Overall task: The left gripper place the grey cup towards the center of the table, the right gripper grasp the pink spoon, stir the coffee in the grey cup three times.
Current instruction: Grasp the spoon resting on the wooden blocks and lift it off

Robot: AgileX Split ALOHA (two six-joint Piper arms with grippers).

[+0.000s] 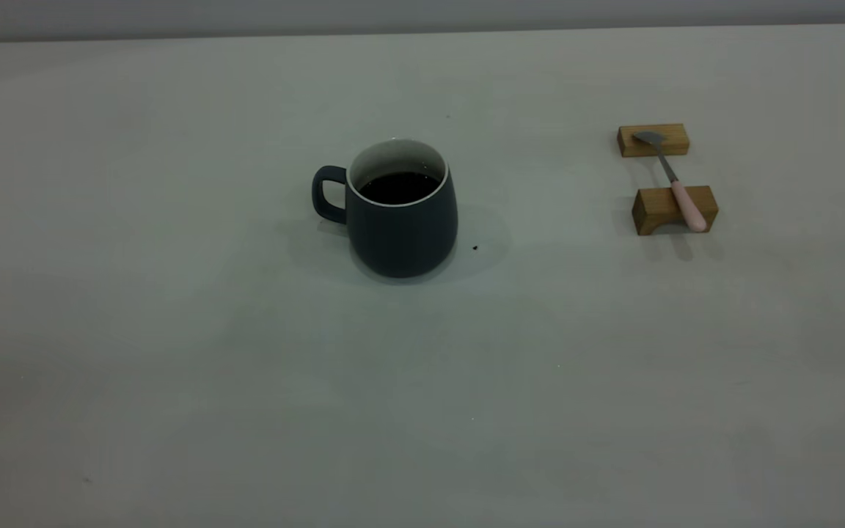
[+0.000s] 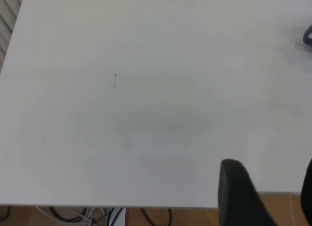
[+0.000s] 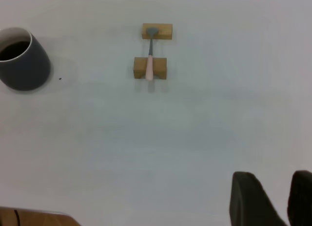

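Pale grey table (image 1: 173,367) is stretching wide under my two arms, with a few tiny dark specks on it. My grey cup (image 1: 402,213) is standing upright near the middle of the table, its handle pointing toward my left side. Dark coffee (image 1: 399,187) is sitting inside it. A small dark speck (image 1: 474,248) is lying just beside the cup.

Toward the right edge, two little wooden blocks (image 1: 674,209) are sitting one behind the other, a bit apart. My pink spoon (image 1: 672,180) is lying across both of them, its metal bowl on the far block and its pink handle on the near one. Nothing is standing between the cup and the spoon.

My left gripper (image 2: 265,196) is hanging above bare table near the left edge, fingers spread apart, holding nothing. My right gripper (image 3: 275,199) is hanging well back from the spoon, fingers parted, holding nothing too.
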